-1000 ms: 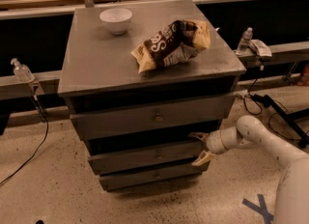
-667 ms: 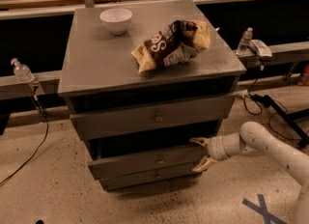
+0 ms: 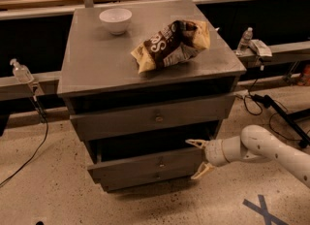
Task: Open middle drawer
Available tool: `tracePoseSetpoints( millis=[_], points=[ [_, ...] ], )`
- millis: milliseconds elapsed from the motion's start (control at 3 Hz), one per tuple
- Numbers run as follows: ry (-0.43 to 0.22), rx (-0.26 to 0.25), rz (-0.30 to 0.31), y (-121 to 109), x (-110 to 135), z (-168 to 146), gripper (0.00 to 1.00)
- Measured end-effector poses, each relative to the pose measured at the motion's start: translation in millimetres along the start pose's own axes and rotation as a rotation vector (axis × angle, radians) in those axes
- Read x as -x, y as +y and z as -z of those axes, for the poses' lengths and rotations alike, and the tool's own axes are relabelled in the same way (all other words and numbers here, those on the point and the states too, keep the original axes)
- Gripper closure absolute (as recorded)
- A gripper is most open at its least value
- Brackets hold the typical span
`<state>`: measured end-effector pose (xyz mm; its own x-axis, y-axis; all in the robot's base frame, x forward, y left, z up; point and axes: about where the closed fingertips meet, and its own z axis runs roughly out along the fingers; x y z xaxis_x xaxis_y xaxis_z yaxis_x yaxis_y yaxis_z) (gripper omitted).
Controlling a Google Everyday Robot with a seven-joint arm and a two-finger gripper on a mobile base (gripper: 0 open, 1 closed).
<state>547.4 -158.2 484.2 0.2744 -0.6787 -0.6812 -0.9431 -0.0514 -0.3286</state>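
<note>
Since a second ago the middle drawer (image 3: 140, 165) has slid further out of the grey cabinet (image 3: 97, 69), the gripper (image 3: 193, 159) moving toward the front with it. We see a pump bottle (image 3: 20, 72) on the left ledge (image 3: 48, 81). On the cabinet top sit a white bowl (image 3: 115, 20) and a crumpled chip bag (image 3: 172, 44). Shadow hides the drawer's inside. The gripper's fingers (image 3: 194, 143) are spread, one above and one below the drawer front's right end; whether they touch it, we cannot tell. A water bottle (image 3: 244, 39) stands far right.

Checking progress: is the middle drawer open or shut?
Partly open: grey knobbed middle drawer juts forward, dark gap above; open tool at its right end.
</note>
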Motion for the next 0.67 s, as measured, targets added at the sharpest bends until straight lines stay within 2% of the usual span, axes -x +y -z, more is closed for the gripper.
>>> tracePoseSetpoints(
  millis=[333,667],
  points=[
    [0.021,-0.005,0.033,-5,13,5,0.21],
    [0.046,0.02,0.012,-17,2,1,0.24]
  ],
)
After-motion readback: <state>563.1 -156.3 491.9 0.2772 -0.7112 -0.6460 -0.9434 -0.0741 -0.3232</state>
